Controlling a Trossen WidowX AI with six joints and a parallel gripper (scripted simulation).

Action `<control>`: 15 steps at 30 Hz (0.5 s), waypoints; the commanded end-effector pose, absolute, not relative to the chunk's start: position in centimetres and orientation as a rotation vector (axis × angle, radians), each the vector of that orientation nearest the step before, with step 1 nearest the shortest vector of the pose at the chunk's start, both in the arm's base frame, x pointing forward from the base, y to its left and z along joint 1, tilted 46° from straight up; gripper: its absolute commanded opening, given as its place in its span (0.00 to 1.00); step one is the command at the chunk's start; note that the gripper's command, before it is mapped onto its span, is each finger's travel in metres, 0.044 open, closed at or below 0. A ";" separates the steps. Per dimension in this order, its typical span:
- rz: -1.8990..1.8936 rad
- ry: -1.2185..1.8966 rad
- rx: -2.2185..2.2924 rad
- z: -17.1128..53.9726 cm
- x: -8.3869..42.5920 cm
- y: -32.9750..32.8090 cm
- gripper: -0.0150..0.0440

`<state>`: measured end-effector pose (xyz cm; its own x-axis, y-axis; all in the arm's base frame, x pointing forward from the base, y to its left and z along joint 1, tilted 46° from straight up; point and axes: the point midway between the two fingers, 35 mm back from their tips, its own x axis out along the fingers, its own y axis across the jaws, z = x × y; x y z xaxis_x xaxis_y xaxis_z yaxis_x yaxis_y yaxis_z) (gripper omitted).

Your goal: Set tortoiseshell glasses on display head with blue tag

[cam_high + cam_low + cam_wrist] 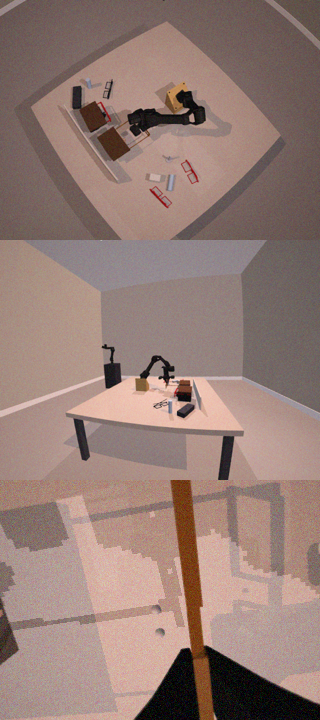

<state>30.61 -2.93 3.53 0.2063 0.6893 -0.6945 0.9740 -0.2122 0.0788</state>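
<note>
My gripper (166, 383) (194, 655) is shut on the tortoiseshell glasses (139, 141) (187, 555), holding them by the brown front bar above the table. In the top view both temples are open and point at the lower dark brown head (113, 143) (184, 382); their ends reach its near edge in that view. The front stands well away from it. Whether the temples run beside it at ear height cannot be told. The other head (93, 116) (184, 389) wears red glasses (105, 111). No blue tag is visible.
A thin upright panel (90, 143) (197, 393) stands behind the heads. A wooden wedge block (171, 103) (141, 384) is near the arm base. Black glasses (110, 87), a blue cylinder (88, 83) (170, 406), a dark box (77, 97) (185, 410) and two red glasses lie around.
</note>
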 end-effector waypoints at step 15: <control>-0.729 1.539 1.981 3.6 33.2 -3.4 0.25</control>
